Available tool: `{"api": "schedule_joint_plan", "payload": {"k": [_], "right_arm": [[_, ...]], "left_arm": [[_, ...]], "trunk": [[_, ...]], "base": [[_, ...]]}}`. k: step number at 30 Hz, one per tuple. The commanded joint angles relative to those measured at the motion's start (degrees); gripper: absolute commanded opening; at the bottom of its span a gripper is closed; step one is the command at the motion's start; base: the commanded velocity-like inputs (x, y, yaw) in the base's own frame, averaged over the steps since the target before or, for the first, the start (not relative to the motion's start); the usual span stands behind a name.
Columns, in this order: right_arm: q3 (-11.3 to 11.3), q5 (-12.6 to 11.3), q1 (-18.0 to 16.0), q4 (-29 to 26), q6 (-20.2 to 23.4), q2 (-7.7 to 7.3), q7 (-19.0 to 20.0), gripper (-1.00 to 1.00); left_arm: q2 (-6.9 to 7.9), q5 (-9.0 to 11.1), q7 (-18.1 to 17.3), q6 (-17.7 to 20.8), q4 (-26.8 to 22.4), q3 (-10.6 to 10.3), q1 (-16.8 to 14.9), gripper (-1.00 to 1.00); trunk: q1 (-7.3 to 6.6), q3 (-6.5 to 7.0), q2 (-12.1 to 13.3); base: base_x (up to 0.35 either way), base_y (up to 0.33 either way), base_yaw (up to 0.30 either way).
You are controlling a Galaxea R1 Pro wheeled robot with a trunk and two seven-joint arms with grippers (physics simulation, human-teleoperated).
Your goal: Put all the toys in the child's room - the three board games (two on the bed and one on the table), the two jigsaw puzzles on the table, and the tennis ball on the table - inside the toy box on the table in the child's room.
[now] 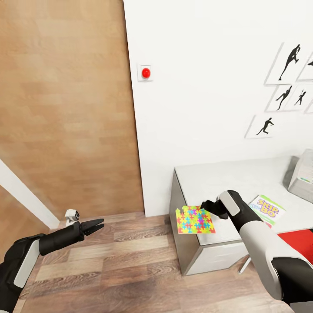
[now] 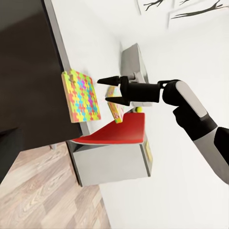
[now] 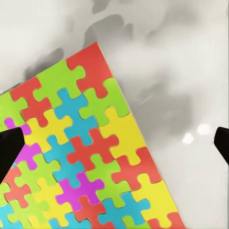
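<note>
A jigsaw puzzle (image 1: 195,219) (image 2: 81,95) (image 3: 86,157) lies flat on the near left corner of the table (image 1: 226,174), slightly over its edge. My right gripper (image 1: 208,204) (image 2: 104,90) (image 3: 114,145) hovers open just above the puzzle's far edge, nothing between its fingers. The green-purple SKIP-BO board game (image 1: 267,210) lies on the table to the right of my right arm. The grey toy box (image 1: 304,174) (image 2: 133,59) stands at the table's far right. Over the wood floor, my left gripper (image 1: 93,226) hangs empty with its fingers slightly apart, well left of the table.
A wooden door (image 1: 65,108) stands open at the left, with a small white doorstop (image 1: 71,214) on the floor. A red flat surface (image 1: 300,241) (image 2: 114,133) sits lower at the table's right. Silhouette posters (image 1: 287,87) and a red button (image 1: 145,72) hang on the wall.
</note>
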Motion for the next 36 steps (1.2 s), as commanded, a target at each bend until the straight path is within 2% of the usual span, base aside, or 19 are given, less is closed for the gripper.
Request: {"api": "schedule_joint_plan", "payload": {"k": [1, 8, 17, 31, 34, 36], "right_arm": [[0.2, -0.6, 0.0, -0.2, 0.1, -0.03, -0.5, 1.00], [0.4, -0.6, 0.0, -2.6, 0.1, -0.03, -0.2, 1.00], [1.4, -0.7, 2.6, -14.1, 1.2, -0.03, 0.0, 1.00], [0.4, -1.6, 13.6, -45.6, 11.9, -0.03, 0.0, 1.00], [-0.5, -2.8, 16.8, -51.8, 13.0, -0.03, 0.4, 1.00], [-1.3, -4.4, 19.1, -54.9, 13.4, -0.03, 1.0, 1.00]], "left_arm": [[0.01, 0.1, -0.1, 0.4, 0.0, 0.0, 0.0, 1.00], [-0.04, 0.1, -0.1, 0.4, 0.0, 0.0, 0.0, 1.00], [-0.07, 0.1, -0.1, 0.4, 0.0, 0.0, 0.0, 1.00], [0.00, 0.0, -0.1, 0.4, 0.0, 0.0, 0.0, 1.00], [0.04, 0.0, -0.1, 0.4, 0.0, 0.1, 0.0, 1.00], [0.06, 0.0, -0.1, 0.4, 0.0, 0.1, 0.0, 1.00]], "trunk": [[0.04, -0.02, -0.1], [0.04, 0.60, -0.1], [0.04, 1.41, -0.1], [0.04, 2.67, -0.1], [0.04, 2.95, -0.1], [0.04, 3.13, -0.1]], "base": [[0.000, 0.000, -0.078], [0.000, 0.000, -0.071], [0.000, 0.000, -0.018], [0.000, 0.000, -0.001], [0.000, 0.000, 0.000], [0.000, 0.000, 0.000]]}}
